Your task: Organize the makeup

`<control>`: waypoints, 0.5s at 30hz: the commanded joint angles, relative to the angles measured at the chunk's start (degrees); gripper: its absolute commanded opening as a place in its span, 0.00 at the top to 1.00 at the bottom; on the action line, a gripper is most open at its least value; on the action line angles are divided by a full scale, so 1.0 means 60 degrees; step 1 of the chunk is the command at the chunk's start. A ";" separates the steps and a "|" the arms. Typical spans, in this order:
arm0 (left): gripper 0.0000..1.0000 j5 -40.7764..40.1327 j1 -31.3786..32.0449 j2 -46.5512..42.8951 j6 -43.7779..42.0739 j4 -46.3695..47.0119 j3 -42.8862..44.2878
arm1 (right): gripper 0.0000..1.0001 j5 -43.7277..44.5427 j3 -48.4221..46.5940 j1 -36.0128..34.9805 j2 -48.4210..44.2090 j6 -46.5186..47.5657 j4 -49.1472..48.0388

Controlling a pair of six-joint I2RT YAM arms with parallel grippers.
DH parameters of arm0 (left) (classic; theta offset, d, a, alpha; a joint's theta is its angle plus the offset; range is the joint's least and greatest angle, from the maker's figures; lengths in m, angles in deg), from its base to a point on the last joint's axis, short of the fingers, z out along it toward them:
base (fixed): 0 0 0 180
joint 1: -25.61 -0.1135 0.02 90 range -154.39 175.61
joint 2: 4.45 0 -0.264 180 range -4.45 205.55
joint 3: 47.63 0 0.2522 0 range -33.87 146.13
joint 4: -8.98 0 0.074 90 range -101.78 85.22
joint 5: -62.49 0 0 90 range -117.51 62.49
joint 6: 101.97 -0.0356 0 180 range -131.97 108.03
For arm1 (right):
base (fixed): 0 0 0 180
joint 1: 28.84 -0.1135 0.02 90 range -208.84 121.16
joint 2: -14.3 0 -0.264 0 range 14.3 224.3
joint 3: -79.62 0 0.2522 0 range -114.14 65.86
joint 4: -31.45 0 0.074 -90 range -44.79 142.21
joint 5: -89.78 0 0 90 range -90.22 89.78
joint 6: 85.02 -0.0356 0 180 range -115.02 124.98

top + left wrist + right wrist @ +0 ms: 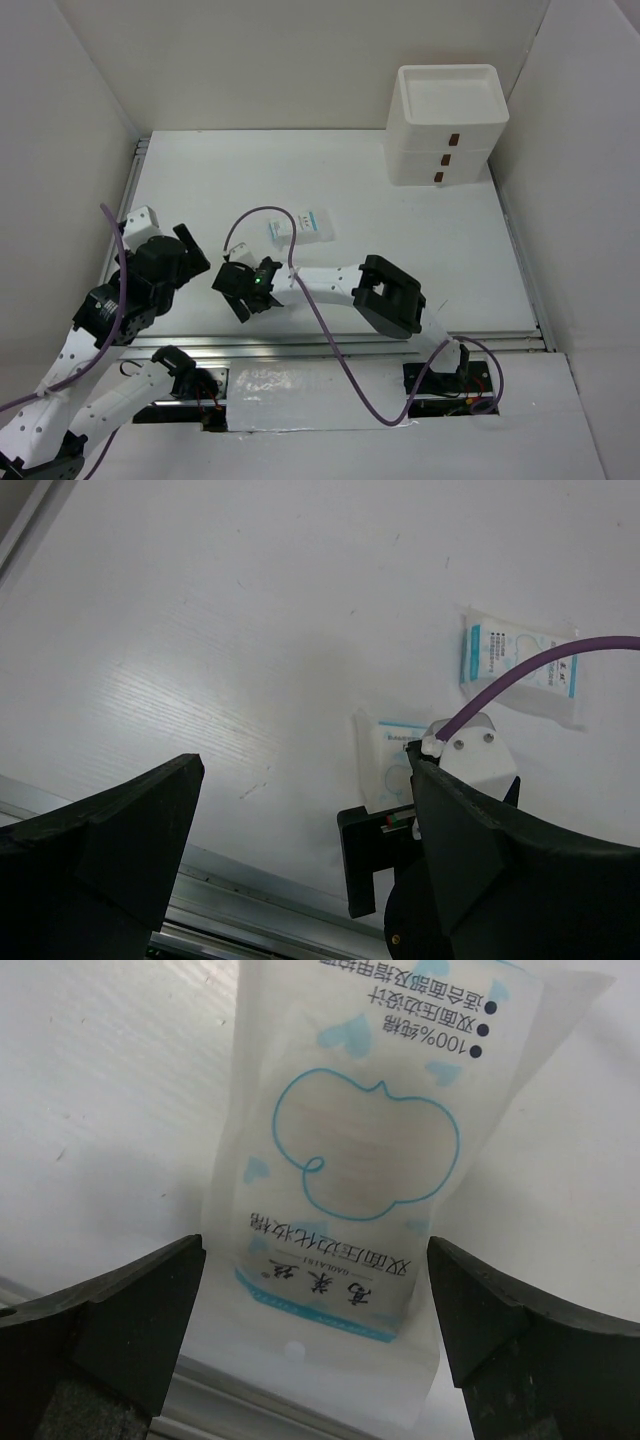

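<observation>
Right gripper (315, 1260): fingers wide apart, nothing clamped. First sachet (350, 1180) lies flat on the white table (100, 1080), right in the gap between the fingers, running lengthwise away from the tips. Its near end reaches in past the tips. A sliver of table shows by the left finger; on the other side the pouch edge runs up to the finger, can't tell if it touches. Can't tell how high the tips are off the table.

Sachet look: translucent white pouch, slightly crinkled, clear sealed margin. Pale blue hearts, thin blue cloud-like outline in the middle, rows of dark Chinese print at both ends, upside down from the wrist camera. Blue band and a small punched hole at the end nearest the fingers.

Left gripper (305, 770): fingers also wide apart, empty, bare table between them. From there the first sachet is just ahead of the right-hand finger, its lower part hidden behind the other arm's wrist. Second sachet (520, 665) is further ahead and to the right, not touching the first. It is the same white pouch with a blue edge band and blue outline, crossed by the purple cable (545, 658).

Top view: white drawer unit (447, 125) well apart, far beyond both sets of fingers, off to the right
</observation>
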 commanded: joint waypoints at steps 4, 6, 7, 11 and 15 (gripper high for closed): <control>0.00 0.0227 -0.0041 -0.0040 -0.0399 0.0485 0.0107 | 0.00 0.1135 -0.0688 0.0034 0.0380 -0.0117 -0.0012; 0.01 0.0256 -0.0041 -0.0084 -0.0443 0.0514 0.0107 | 0.00 0.0814 -0.0600 0.0107 0.0307 -0.0102 -0.0145; 0.01 0.0271 -0.0027 -0.0099 -0.0472 0.0558 0.0092 | 0.00 0.0624 -0.0571 0.0136 0.0161 -0.0029 -0.0276; 0.01 0.0344 -0.0027 -0.0099 -0.0516 0.0602 0.0077 | 0.00 0.0007 -0.0394 0.0181 -0.0294 -0.0013 -0.0745; 0.00 0.0388 -0.0041 -0.0114 -0.0546 0.0617 0.0063 | 0.00 0.0664 -0.0921 0.0371 -0.0163 -0.0598 -0.0395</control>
